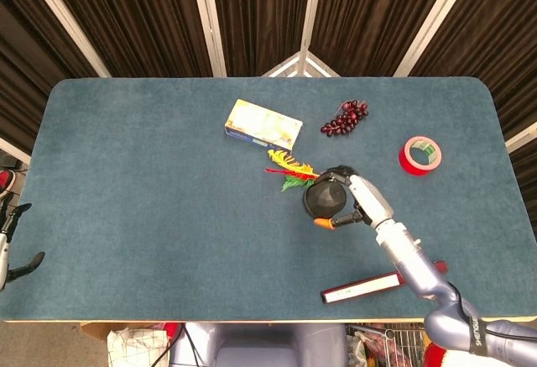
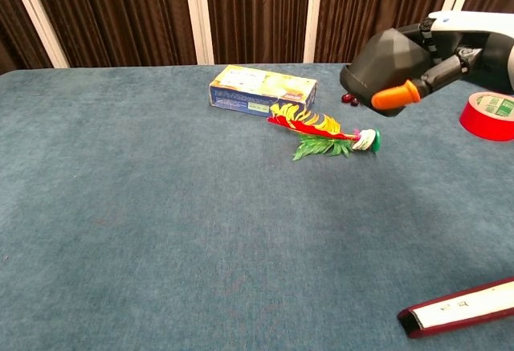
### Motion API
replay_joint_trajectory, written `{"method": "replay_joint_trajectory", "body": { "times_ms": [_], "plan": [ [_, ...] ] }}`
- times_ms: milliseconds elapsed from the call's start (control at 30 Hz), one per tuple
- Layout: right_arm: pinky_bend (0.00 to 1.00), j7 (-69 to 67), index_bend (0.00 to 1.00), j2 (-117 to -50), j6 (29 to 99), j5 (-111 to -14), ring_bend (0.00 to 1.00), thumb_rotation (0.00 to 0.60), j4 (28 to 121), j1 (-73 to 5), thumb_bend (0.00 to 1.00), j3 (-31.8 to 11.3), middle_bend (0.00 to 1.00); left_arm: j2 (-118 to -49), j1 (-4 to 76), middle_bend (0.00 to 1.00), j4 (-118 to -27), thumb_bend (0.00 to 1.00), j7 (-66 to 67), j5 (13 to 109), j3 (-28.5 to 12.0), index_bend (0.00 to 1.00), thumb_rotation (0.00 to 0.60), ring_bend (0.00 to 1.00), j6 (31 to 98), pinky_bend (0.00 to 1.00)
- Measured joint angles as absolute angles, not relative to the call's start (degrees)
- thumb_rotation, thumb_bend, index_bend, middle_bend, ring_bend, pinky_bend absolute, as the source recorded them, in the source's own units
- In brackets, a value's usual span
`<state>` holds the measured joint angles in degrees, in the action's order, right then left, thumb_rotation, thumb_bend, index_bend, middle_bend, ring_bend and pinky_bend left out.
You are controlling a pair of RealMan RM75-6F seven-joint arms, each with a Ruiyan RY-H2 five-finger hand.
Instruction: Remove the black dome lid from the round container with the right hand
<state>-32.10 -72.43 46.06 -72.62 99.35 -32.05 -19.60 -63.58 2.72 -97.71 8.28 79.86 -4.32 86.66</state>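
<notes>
My right hand grips the black dome lid and holds it in the air above the table, tilted on its side. An orange tip sticks out below the dome by the hand's thumb. No separate round container shows in either view, and the fingers hide the dome's far side. My left hand hangs off the table's left edge, fingers apart and holding nothing.
On the blue table lie a yellow box, a red, yellow and green feather toy just under the dome, dark grapes, a red tape roll and a dark red flat case.
</notes>
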Motion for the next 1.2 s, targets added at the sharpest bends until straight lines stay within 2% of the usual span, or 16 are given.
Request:
{"method": "replay_joint_trajectory", "body": {
  "times_ms": [133,267,367,600,733,833,967,1200],
  "plan": [
    [0.00,-37.82,0.41,-72.22,46.15,-73.80,0.16,0.600,98.73,-32.04,0.14,-19.41,0.45,-63.53,2.71,0.00,-97.70,0.31,8.17,79.74,-4.38,0.19,0.600,0.00,86.66,0.09],
    [0.00,-33.86,0.41,-73.21,48.75,-74.33,0.16,0.600,97.08,-32.01,0.14,-18.92,0.45,-63.50,2.76,0.00,-97.72,0.31,8.27,79.67,-4.34,0.19,0.600,0.00,86.50,0.09],
    [0.00,-24.25,0.41,-74.51,51.37,-74.39,0.16,0.600,95.32,-32.01,0.14,-18.38,0.45,-63.52,2.76,0.00,-97.75,0.31,8.39,79.60,-4.36,0.19,0.600,0.00,86.49,0.09],
    [0.00,8.42,0.41,-78.53,58.23,-73.64,0.16,0.600,89.73,-32.19,0.14,-16.57,0.45,-63.52,2.71,0.00,-97.80,0.31,8.39,79.58,-4.40,0.19,0.600,0.00,86.64,0.09],
    [0.00,17.47,0.41,-79.42,59.20,-72.51,0.16,0.600,89.03,-32.18,0.14,-16.07,0.45,-63.60,2.78,0.00,-97.76,0.31,8.55,79.54,-4.39,0.19,0.600,0.00,86.50,0.09],
    [0.00,17.84,0.41,-79.62,58.96,-71.71,0.16,0.600,89.07,-32.20,0.14,-15.55,0.45,-63.61,2.78,0.00,-97.81,0.31,8.63,79.58,-4.37,0.19,0.600,0.00,86.53,0.09],
    [0.00,11.63,0.41,-79.78,57.48,-70.57,0.16,0.600,89.12,-32.35,0.14,-14.42,0.45,-63.53,2.67,0.00,-97.84,0.31,8.45,79.65,-4.35,0.19,0.600,0.00,86.72,0.09],
    [0.00,2.52,0.41,-80.95,51.85,-68.56,0.16,0.600,85.53,-32.90,0.14,-11.65,0.45,-63.44,2.73,0.00,-97.72,0.31,8.20,79.48,-4.50,0.19,0.600,0.00,86.61,0.09]
  ]
}}
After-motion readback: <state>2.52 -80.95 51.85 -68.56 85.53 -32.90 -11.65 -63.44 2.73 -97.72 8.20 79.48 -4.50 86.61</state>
